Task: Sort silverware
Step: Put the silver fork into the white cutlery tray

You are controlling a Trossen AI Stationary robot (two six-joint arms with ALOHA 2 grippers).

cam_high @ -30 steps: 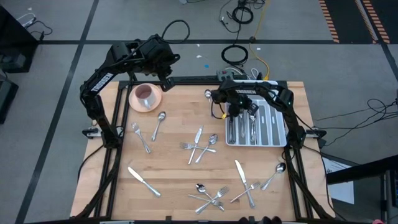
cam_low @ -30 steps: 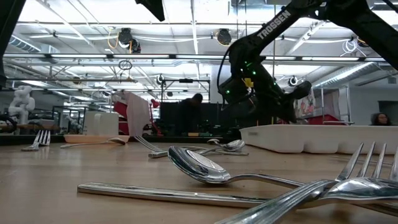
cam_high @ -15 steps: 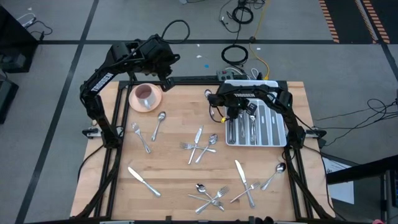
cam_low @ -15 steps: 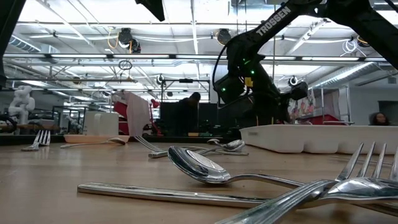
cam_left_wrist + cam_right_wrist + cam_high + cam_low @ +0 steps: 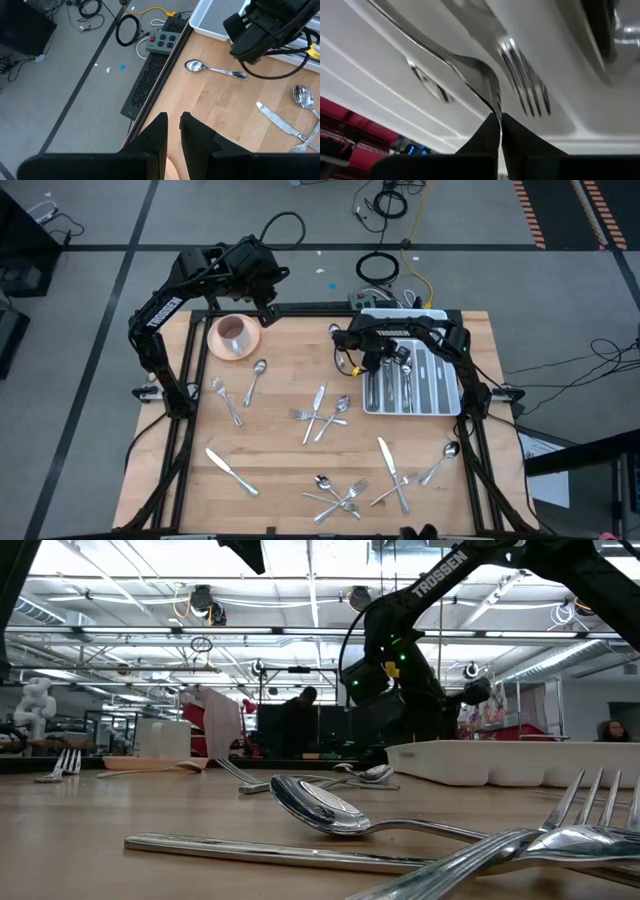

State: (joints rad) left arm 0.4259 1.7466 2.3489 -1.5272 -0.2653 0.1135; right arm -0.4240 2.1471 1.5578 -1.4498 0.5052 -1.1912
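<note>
High view: silverware point(image 5: 320, 412) scattered across the tabletop point(image 5: 280, 440), more in the white tray point(image 5: 447, 385); left claw point(image 5: 268, 308) beside the pink cup point(image 5: 234, 333), nearly closed, empty. Right wrist view: right claw point(image 5: 497, 120) clenched on a fork point(image 5: 470, 75) over the tray.

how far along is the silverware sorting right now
Partly done: several pieces already lie in the white divided tray. In hand: the right gripper, over the tray, is shut on a fork. Left: most silverware is on the table, including a knife. The left gripper waits near the pink cup.
</note>
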